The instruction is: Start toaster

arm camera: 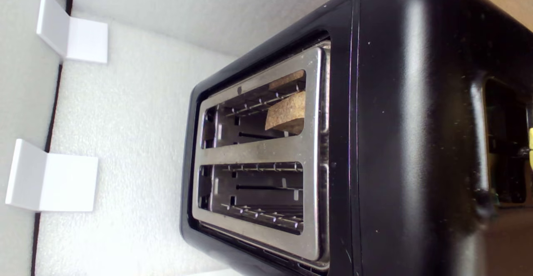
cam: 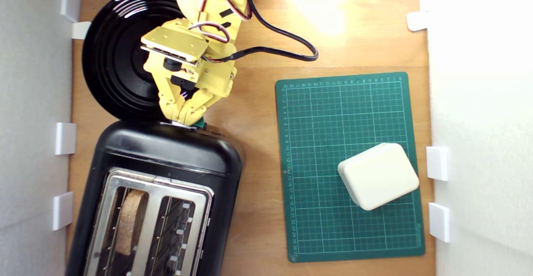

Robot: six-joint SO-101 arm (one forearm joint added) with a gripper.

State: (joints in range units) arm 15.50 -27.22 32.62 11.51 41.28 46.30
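Yellow hand (cam: 186, 120) closed at toaster (cam: 166, 155) lever (cam: 201, 123); cork slice (cam: 130, 222) inside.

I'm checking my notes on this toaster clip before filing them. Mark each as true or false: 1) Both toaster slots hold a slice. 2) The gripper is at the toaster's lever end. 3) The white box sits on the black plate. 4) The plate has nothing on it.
1) False. Only one slot of the toaster holds a brown slice; the other slot is empty.
2) True. The gripper sits at the end with the green lever tab.
3) False. The white box rests on the green cutting mat.
4) True, for the part of the black plate not hidden by the arm.
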